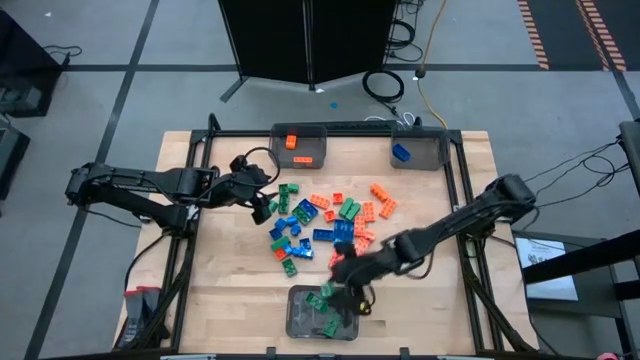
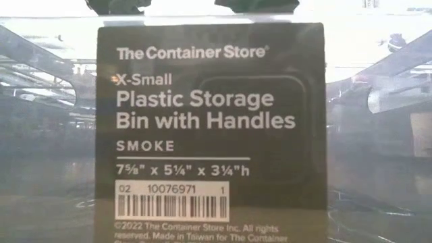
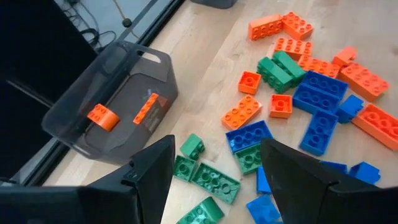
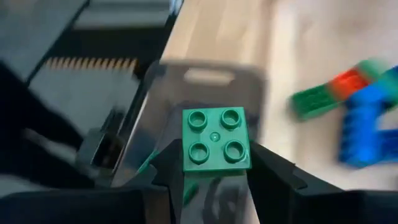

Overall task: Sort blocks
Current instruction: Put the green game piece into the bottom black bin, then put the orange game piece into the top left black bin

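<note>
1. At the table's left side, the left gripper (image 1: 262, 190) hovers beside the block pile, its dark fingers (image 3: 149, 171) spread apart and holding nothing, with green studded plastic bricks (image 3: 205, 177) below them.
2. At the far edge, a grey translucent rectangular bin (image 1: 299, 133) holds two orange bricks (image 1: 297, 148); a second grey bin (image 1: 418, 152) to its right holds one blue brick (image 1: 401, 152).
3. At table centre, the loose pile of small orange, green and blue studded plastic blocks (image 1: 325, 222) lies on the bare wooden tabletop (image 1: 230, 290).
4. At the near edge, the right gripper (image 1: 348, 290) pinches a square green four-stud block (image 4: 216, 139) over the near grey bin (image 1: 296, 322), which holds green bricks.
</note>
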{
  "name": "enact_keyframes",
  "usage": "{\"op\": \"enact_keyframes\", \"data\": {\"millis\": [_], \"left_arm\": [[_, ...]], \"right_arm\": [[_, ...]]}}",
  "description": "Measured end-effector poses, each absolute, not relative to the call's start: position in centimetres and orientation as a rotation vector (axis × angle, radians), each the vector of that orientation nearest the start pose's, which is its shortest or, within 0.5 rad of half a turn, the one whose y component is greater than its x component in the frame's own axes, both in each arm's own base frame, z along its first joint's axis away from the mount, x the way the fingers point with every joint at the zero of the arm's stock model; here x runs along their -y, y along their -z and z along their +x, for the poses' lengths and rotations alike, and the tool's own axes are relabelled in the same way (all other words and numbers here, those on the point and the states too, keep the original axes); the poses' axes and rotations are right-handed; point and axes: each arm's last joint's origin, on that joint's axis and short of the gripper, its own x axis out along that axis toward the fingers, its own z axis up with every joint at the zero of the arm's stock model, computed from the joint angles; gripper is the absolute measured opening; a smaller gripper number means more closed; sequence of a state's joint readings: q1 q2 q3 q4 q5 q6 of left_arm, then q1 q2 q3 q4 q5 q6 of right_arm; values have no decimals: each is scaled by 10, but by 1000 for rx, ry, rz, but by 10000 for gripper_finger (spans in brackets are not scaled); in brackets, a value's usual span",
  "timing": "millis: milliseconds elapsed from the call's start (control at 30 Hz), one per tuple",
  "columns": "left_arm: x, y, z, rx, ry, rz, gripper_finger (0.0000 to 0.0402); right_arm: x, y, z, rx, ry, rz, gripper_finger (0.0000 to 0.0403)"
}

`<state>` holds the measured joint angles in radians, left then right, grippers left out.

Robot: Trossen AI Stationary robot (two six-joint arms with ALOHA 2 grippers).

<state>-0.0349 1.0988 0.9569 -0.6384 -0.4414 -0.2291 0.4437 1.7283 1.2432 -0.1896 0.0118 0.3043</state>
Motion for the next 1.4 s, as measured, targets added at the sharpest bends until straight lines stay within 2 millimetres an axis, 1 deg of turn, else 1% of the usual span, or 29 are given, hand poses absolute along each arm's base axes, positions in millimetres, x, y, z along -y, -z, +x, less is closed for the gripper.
{"op": "enact_keyframes", "data": {"millis": [100, 167, 233, 300, 400, 467, 567, 667, 733, 800, 867, 900, 967, 1033, 1100, 1167, 1267, 1333, 1400], "left_arm": [[-4, -297, 218, -721, -436, -38, 240], [-3, -297, 218, -729, -408, -47, 240], [-2, -296, 218, -735, -382, -53, 240], [-2, -296, 218, -744, -353, -48, 240], [-1, -296, 218, -748, -340, -49, 240], [-1, -296, 218, -749, -340, -48, 240], [-1, -296, 218, -749, -339, -48, 240], [-1, -296, 218, -749, -339, -48, 240], [-1, -296, 218, -750, -338, -46, 240], [-1, -296, 218, -749, -338, -46, 240], [-1, -296, 218, -749, -338, -47, 240], [-1, -296, 218, -748, -339, -48, 240], [-1, -296, 218, -747, -340, -52, 240], [-1, -296, 218, -747, -341, -54, 240], [-1, -296, 218, -747, -341, -55, 240], [-1, -296, 218, -747, -341, -54, 240], [-1, -296, 219, -746, -342, -54, 240], [-1, -296, 218, -746, -345, -54, 240], [-2, -296, 218, -745, -350, -52, 240]], "right_arm": [[-181, -236, 352, -765, -345, 129, 123], [-191, -236, 356, -763, -359, 133, 123], [-197, -234, 358, -779, -355, 147, 128], [-199, -232, 359, -788, -337, 177, 155], [-197, -229, 357, -830, -284, 218, 208], [-195, -227, 356, -861, -258, 228, 235], [-195, -226, 355, -873, -247, 242, 254], [-192, -230, 354, -869, -242, 252, 258], [-183, -245, 350, -850, -241, 245, 253], [-166, -269, 342, -804, -186, 224, 245], [-145, -292, 328, -779, -82, 175, 236], [-135, -300, 320, -778, -20, 138, 233], [-118, -312, 303, -796, 112, 62, 226], [-104, -320, 286, -831, 222, -10, 223], [-94, -320, 274, -919, 277, -68, 222], [-87, -314, 269, -1011, 290, -118, 222], [-83, -299, 274, -1100, 203, -201, 224], [-78, -285, 279, -1136, 149, -201, 225], [-71, -266, 284, -1178, 130, -168, 225]]}}
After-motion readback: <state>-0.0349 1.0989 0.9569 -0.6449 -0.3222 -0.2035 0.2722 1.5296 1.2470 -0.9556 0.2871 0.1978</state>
